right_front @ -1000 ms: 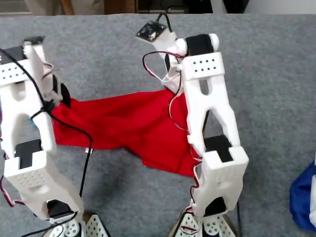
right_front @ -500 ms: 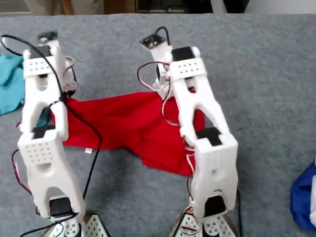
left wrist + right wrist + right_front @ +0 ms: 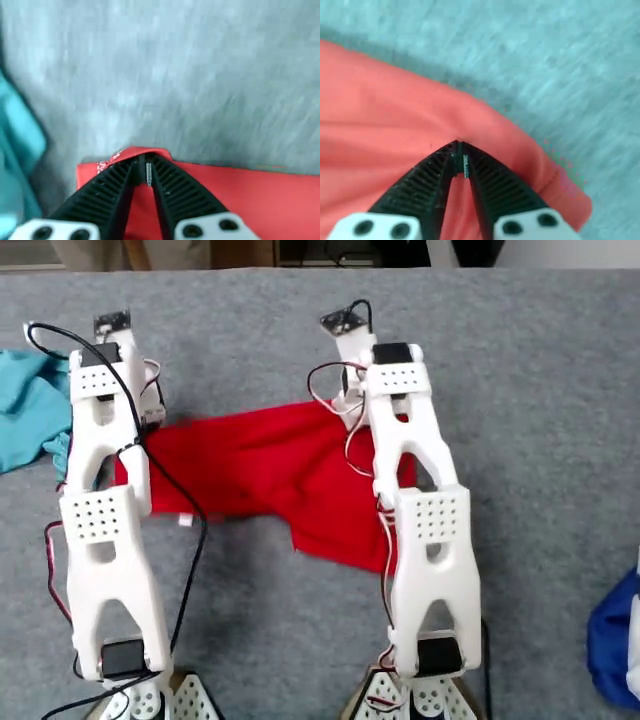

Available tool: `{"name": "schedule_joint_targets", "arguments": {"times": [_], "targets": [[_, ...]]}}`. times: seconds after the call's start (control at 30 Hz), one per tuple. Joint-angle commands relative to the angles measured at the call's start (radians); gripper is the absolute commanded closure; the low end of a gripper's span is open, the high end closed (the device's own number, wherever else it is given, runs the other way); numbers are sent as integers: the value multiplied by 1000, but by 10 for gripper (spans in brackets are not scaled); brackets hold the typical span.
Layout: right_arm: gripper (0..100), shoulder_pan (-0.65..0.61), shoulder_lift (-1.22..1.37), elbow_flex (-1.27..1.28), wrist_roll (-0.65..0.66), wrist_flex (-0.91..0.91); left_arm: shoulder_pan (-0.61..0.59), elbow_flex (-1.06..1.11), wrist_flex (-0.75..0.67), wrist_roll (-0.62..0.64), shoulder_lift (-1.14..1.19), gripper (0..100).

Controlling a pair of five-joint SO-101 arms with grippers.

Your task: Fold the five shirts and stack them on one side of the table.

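A red shirt (image 3: pixel 265 470) lies spread across the middle of the grey table, pulled taut between the two arms. My left gripper (image 3: pixel 145 167) is shut on the red shirt (image 3: pixel 240 200) at its far left corner, seen from above at the left gripper (image 3: pixel 150 412). My right gripper (image 3: pixel 460 160) is shut on the red shirt (image 3: pixel 385 130) at a fold near its far right edge, seen from above at the right gripper (image 3: pixel 350 390). A teal shirt (image 3: pixel 28 420) lies at the table's left edge. A blue shirt (image 3: pixel 612 640) shows at the near right edge.
The grey felt table (image 3: pixel 540 390) stretches bare behind and to the right of the red shirt. The teal shirt (image 3: pixel 17 165) lies close beside the left gripper. Both arm bases stand at the near edge.
Both arms have come down and shut on the red shirt, dragging its far edge toward the back of the table. The left arm has swung right, uncovering the teal shirt.
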Motion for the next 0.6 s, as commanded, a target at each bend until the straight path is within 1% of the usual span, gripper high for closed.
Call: {"name": "schedule_joint_targets", "arguments": {"times": [0.0, 0.13, 0.27, 0.37, 0.5, 0.57], "targets": [[990, 59, 101, -214, -9, 46, -9, -196, -57, -6, 91, 980], [990, 81, 189, -398, -9, 84, -2, -341, -55, -5, 163, 980], [990, 94, 252, -553, -9, 123, 9, -419, -40, -3, 176, 980], [990, 93, 274, -642, -9, 173, 28, -479, 26, -3, 176, 979], [990, 88, 271, -774, -9, 261, 44, -601, 155, -3, 176, 974], [990, 82, 249, -779, -9, 298, 48, -647, 227, -3, 174, 934]]}}
